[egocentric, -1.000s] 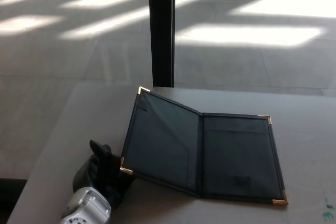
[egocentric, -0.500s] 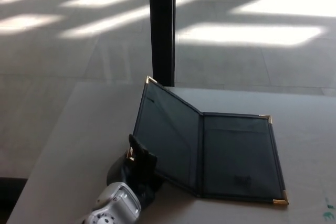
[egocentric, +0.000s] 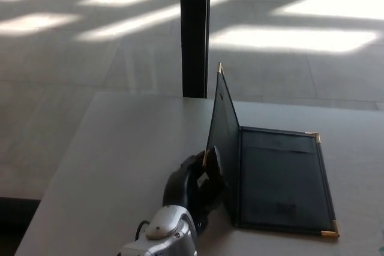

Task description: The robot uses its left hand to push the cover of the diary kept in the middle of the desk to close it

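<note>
Raised nearly upright now, cover [egocentric: 224, 125] — left hand [egocentric: 195, 185] curled against it — pillar [egocentric: 195, 31] behind desk [egocentric: 120, 148].

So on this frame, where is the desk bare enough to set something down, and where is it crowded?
Bare desk runs along the left, from the far edge to the near edge, beside the left hand. A narrower strip lies right of the diary, and another behind it toward the black post. Crowded: the near middle, where the hand presses the raised cover.
</note>
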Robot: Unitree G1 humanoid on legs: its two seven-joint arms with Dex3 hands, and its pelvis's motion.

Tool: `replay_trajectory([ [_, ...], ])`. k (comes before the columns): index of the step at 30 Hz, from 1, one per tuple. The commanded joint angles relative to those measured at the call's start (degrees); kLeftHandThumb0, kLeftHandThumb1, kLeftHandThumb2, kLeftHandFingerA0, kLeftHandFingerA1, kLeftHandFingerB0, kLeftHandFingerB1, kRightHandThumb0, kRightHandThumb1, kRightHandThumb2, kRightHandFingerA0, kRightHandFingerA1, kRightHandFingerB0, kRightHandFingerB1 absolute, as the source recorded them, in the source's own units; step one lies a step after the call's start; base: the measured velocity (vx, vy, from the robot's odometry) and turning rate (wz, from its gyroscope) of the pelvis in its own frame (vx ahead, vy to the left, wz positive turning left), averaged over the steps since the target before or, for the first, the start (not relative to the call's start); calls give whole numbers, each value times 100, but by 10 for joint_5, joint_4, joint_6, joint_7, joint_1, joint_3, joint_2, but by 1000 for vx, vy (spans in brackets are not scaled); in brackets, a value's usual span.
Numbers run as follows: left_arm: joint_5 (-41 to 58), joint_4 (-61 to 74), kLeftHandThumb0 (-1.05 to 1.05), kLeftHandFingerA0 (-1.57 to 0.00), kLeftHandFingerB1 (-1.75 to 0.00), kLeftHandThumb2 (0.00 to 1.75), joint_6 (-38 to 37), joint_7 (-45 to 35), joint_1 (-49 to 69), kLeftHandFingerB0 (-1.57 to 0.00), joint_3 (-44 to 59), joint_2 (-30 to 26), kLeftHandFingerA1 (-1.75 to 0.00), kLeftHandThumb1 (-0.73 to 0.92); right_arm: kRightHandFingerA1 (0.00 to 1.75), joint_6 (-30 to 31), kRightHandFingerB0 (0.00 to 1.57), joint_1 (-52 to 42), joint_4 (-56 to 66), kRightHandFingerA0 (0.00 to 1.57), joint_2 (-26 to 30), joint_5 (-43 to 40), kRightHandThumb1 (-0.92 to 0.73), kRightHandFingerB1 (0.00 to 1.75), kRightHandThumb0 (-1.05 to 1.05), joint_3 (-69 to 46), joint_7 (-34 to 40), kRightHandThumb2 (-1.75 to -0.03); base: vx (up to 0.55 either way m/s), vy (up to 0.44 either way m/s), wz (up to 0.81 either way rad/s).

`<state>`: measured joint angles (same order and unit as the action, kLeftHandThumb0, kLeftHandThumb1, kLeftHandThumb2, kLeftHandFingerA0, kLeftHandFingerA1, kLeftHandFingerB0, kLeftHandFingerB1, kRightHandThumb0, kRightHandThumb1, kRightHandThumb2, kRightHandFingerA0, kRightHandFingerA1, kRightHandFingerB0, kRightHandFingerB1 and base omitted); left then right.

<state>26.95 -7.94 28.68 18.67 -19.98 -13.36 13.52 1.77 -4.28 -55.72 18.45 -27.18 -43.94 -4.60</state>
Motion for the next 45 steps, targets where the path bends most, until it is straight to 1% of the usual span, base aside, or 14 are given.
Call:
replay_trajectory([
  [1,-369,9,-102,-6,-40,91,-147,-83,-101,-2,-454,-60,-57,92,63,11,38,-7,13,68,39,-7,-92,43,-68,2,-28,-70,0,0,0],
  [2,-431,3,-100,-10,-37,128,-158,-77,-129,0,-494,-78,-56,85,65,15,39,-6,12,69,43,-4,-92,44,-68,5,-27,-71,0,0,0],
  [7,-569,-2,-102,-9,-33,129,-160,-109,-211,0,-610,-118,-44,83,65,4,42,9,-13,78,48,12,-92,45,-67,13,1,-73,0,0,0],
  [8,-579,-3,-103,-3,-44,79,-159,-108,-216,0,-621,-119,-59,92,67,3,44,8,-12,79,48,12,-92,46,-67,13,2,-71,0,0,0],
  [10,-613,-3,-105,-4,-39,131,-162,-118,-237,-4,-653,-121,-47,85,64,10,37,12,-19,64,51,-5,-92,45,-67,1,-15,-74,0,0,0],
  [14,-695,-8,-103,-1,-52,88,-129,-78,-258,-4,-712,-109,-58,92,64,13,42,11,-7,74,54,2,-92,44,-67,6,-6,-70,0,0,0],
  [16,-727,-3,-95,-18,-48,130,-68,-80,-274,0,-747,-89,-58,84,62,1,37,12,-11,65,57,6,-92,45,-65,10,-17,-72,0,0,0],
  [20,-705,34,-94,-4,-52,115,99,-172,-337,-9,-832,-16,-55,74,66,8,49,24,-15,84,54,9,-92,45,-65,8,23,-67,0,0,0],
  [21,-701,34,-90,-4,-57,68,111,-172,-344,-9,-840,-9,-67,87,69,8,46,25,-14,75,54,7,-92,47,-65,7,20,-68,0,0,0],
  [25,-672,12,-87,-3,-62,62,149,-184,-393,-26,-882,46,-69,74,60,9,41,39,-18,48,53,-3,-92,48,-63,3,4,-69,0,0,0],
  [26,-691,17,-44,-11,-63,96,113,-187,-392,-28,-875,29,-60,36,62,10,40,41,-13,50,49,0,-92,47,-64,7,8,-71,0,0,0],
  [30,-692,22,-8,-8,-59,92,103,-213,-426,-20,-877,15,-58,25,59,24,46,46,-2,59,52,-2,-91,47,-63,6,17,-67,0,0,0],
  [43,-680,110,-3,-12,-57,98,146,-182,-450,-18,-863,-81,-58,30,62,21,44,36,-5,64,43,-1,-92,47,-64,5,20,-68,0,0,0],
  [45,-603,196,-68,0,-53,59,151,-208,-441,-14,-783,-152,-52,64,60,18,43,30,-5,59,42,3,-92,46,-63,10,14,-69,0,0,0],
])
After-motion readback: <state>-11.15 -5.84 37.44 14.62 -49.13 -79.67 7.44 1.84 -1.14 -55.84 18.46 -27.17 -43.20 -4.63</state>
